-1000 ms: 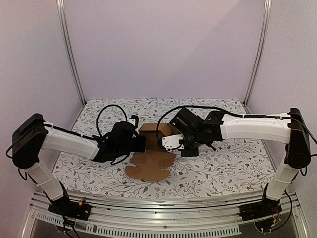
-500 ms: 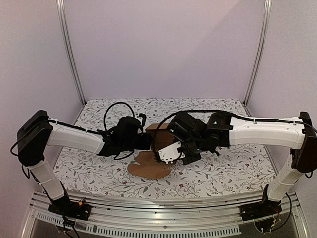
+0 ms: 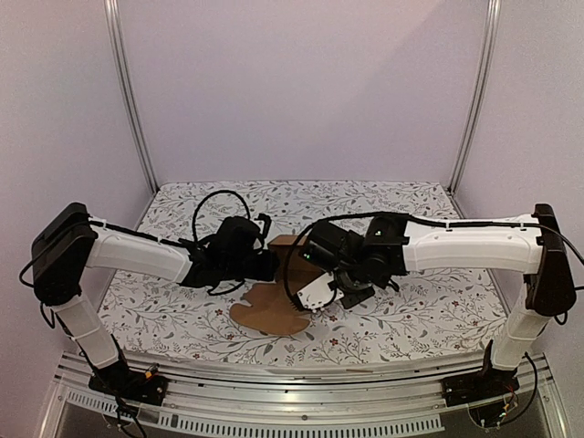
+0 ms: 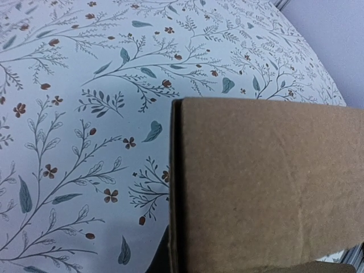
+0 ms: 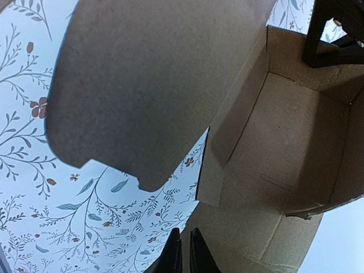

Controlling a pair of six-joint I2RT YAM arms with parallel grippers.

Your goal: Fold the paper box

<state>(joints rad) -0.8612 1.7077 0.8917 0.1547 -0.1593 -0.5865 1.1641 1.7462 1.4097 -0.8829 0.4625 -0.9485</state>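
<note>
Both arms had closed in; my left tool (image 3: 263, 265) pinched shut on a box (image 3: 285, 247) wall, my right tool (image 5: 183, 251) looked shut at its floor edge. Walls stood beyond it; flaps (image 3: 269, 312) remained unfolded.

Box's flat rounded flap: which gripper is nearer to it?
Right. The right gripper sits at the flap's right edge; the left gripper holds the box's upright wall behind it.

Matt, fibrous brown cardboard: paper box (image 4: 267, 182); smooth printed table cover (image 4: 85, 85).
</note>
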